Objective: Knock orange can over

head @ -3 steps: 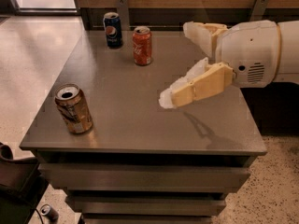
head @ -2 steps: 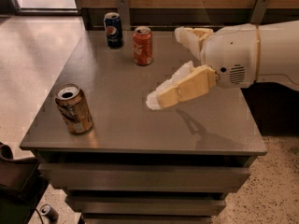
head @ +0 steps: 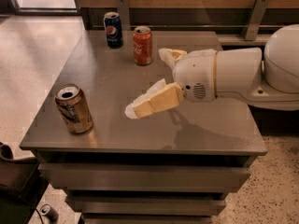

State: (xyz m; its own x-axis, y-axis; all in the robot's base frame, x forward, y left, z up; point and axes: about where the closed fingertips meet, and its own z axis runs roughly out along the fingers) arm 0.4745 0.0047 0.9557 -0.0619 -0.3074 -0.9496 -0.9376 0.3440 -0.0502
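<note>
Since the earlier frames the arm (head: pixel 243 73) has reached farther across the table (head: pixel 210 125), carrying the gripper (head: pixel 147 83) closer to the orange can (head: pixel 73 108); all three cans stand where they stood.

The white arm comes in from the picture's right edge and lies almost level above the tabletop, its rounded wrist housing just behind the fingers. The gripper points toward the picture's left and a little downward. Its two tan fingers (head: pixel 154 101) are spread wide apart with nothing between them, and they grasp nothing. The lower finger hangs over the table's middle and the upper one angles toward the back.

The orange can stands upright ahead of the lower fingertip, clear of it, near the table's front corner, with its silver top and opening showing. Its pale markings cannot be read.

Behind the gripper's upper finger, toward the back edge, stands a red can (head: pixel 142 45) with white Coca-Cola script. Just past it is a dark blue can (head: pixel 113 29) bearing the round Pepsi emblem. Both are upright and well apart from the fingers.
</note>
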